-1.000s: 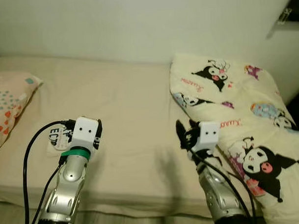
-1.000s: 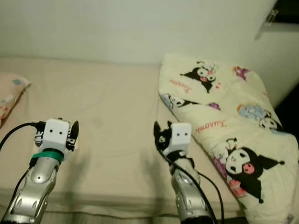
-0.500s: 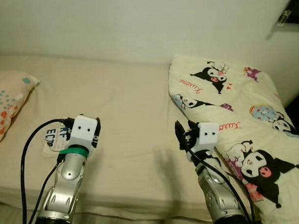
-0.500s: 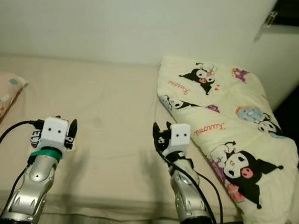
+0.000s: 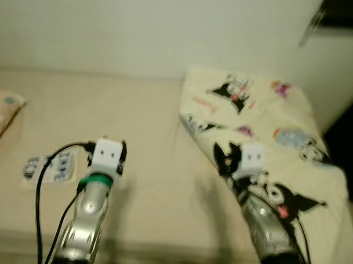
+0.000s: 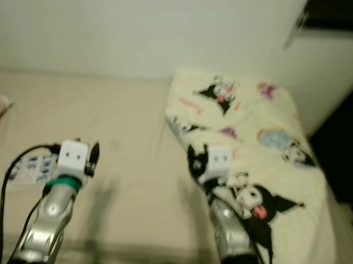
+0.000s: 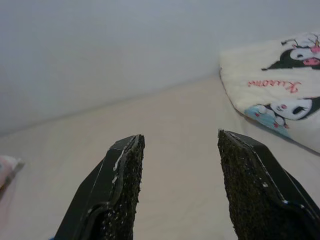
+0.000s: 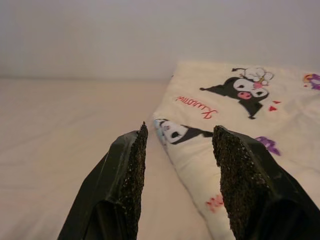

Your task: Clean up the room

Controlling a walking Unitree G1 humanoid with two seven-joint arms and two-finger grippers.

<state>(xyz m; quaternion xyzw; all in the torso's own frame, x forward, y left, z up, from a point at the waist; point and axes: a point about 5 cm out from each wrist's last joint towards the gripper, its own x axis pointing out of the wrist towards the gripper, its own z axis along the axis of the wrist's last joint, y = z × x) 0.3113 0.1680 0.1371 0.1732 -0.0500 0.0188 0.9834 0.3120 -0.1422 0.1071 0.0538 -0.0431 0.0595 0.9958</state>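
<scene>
A folded cream quilt (image 5: 263, 111) with cartoon prints lies on the right half of the beige bed (image 5: 147, 110). A small white packet with dark print (image 5: 50, 170) rests on the sheet near the front left. My left gripper (image 7: 180, 140) hovers over the sheet just right of the packet, open with nothing between its fingers. My right gripper (image 8: 179, 131) is also open and empty. It hangs above the quilt's near left edge (image 5: 226, 156), facing the quilt's printed corner (image 8: 240, 95).
A patterned pillow (image 5: 5, 112) pokes in at the far left. A pale wall (image 5: 161, 28) runs behind the bed. A dark gap (image 5: 347, 132) lies to the right of the quilt. The head views are blurred.
The whole picture has slid left and blurred, so the camera has turned right. The packet now shows fully beside the left arm. Both grippers stay open.
</scene>
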